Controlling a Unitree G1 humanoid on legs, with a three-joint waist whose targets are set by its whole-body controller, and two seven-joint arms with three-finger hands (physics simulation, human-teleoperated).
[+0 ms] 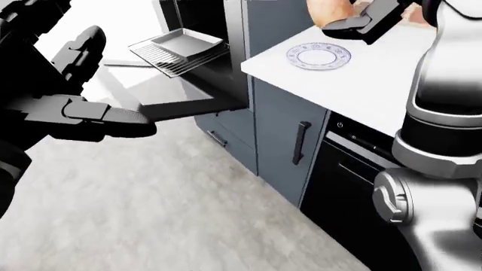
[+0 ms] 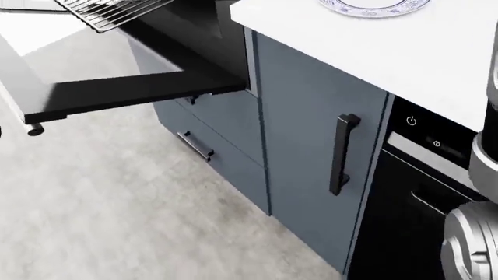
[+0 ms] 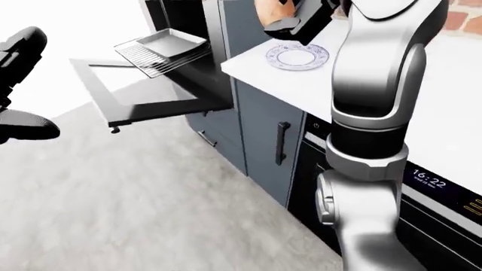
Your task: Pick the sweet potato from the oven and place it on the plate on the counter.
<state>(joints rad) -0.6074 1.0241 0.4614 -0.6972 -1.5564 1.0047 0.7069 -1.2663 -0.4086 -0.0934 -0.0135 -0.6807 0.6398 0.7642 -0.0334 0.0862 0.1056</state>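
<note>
My right hand (image 1: 361, 22) is shut on the orange sweet potato (image 1: 328, 11) and holds it high in the air, nearer to me than the blue-patterned plate (image 1: 318, 56) on the white counter. The plate also shows in the right-eye view (image 3: 296, 56) and at the top of the head view (image 2: 373, 6). The oven door (image 1: 188, 104) hangs open at the left, with a pulled-out rack (image 1: 169, 59) carrying an empty grey tray (image 1: 187, 42). My left hand (image 1: 83, 113) is open and empty at the left of the left-eye view, away from the oven.
Blue-grey cabinets (image 2: 311, 146) with black handles stand under the counter. A black built-in appliance (image 3: 422, 186) with a clock display is at the right. The open oven door (image 2: 117, 87) juts out over the grey floor (image 1: 151, 203).
</note>
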